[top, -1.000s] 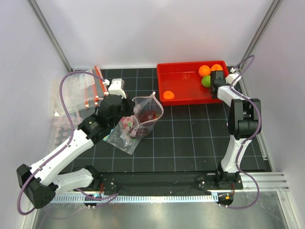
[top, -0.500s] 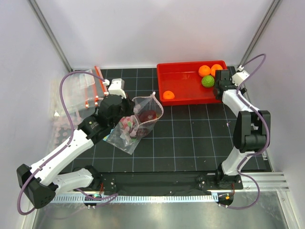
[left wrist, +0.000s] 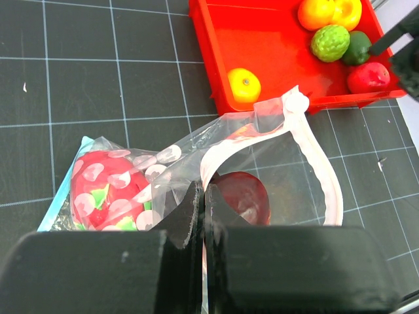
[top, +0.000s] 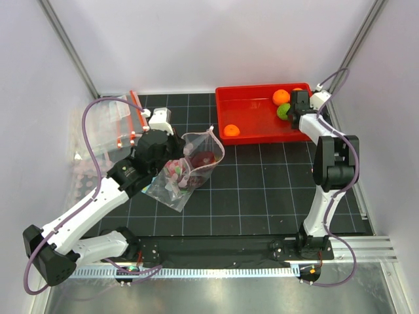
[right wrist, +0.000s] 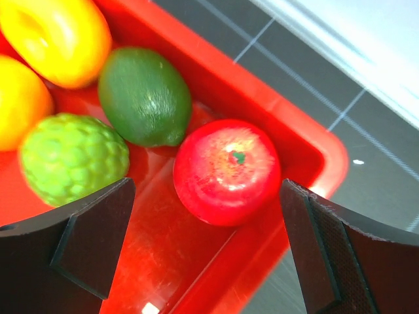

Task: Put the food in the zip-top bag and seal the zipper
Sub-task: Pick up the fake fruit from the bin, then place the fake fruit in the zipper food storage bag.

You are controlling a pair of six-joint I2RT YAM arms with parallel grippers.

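The dotted zip-top bag [top: 196, 163] lies on the mat with its mouth held up and open. My left gripper [top: 178, 156] is shut on the near edge of that mouth, also seen in the left wrist view [left wrist: 201, 196]. The pale pink zipper [left wrist: 322, 176] curves round the opening. Inside are the pink dragon fruit [left wrist: 105, 190] and a dark red fruit [left wrist: 245, 193]. I cannot make out the grape bunch. My right gripper [top: 298, 108] is open, its jaws wide either side of a red round fruit [right wrist: 227, 171] in the tray's corner, not touching it.
The red tray [top: 252, 111] at the back right also holds a lime [right wrist: 144, 95], a bumpy green fruit [right wrist: 72, 157], orange fruits [right wrist: 55, 33] and one orange [top: 231, 130] at its front left. Plain clear bags [top: 108, 124] lie at the far left.
My right arm swung out to the right and came back, and its gripper now sits slightly further back over the tray's right end. The left arm and bag have not moved.
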